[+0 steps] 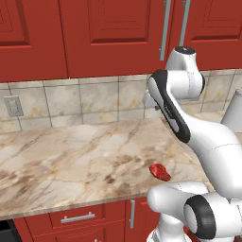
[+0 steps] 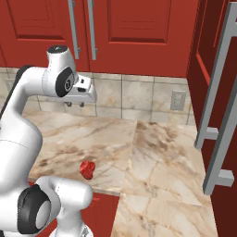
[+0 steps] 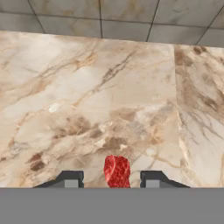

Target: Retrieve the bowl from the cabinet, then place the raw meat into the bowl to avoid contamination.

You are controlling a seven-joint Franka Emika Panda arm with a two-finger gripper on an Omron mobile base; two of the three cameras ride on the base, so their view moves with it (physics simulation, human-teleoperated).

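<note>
The raw meat (image 1: 159,172) (image 2: 87,169) is a small glossy red lump lying near the front edge of the marble counter (image 1: 71,156). My gripper (image 2: 75,104) hangs well above the counter, in front of the tiled wall and pointing down. In the hand view the gripper (image 3: 111,179) is open, and the meat (image 3: 117,171) shows far below between the two fingertips, untouched. The red wall cabinet (image 1: 113,33) (image 2: 134,28) has its doors shut, with long silver bar handles (image 1: 165,28) (image 2: 71,28). The bowl is out of view.
The counter's right end is empty. A red door with a long silver bar handle (image 2: 222,115) looms close on the right. Red drawers (image 1: 78,218) sit below the counter. A wall outlet (image 1: 13,106) is on the tiles.
</note>
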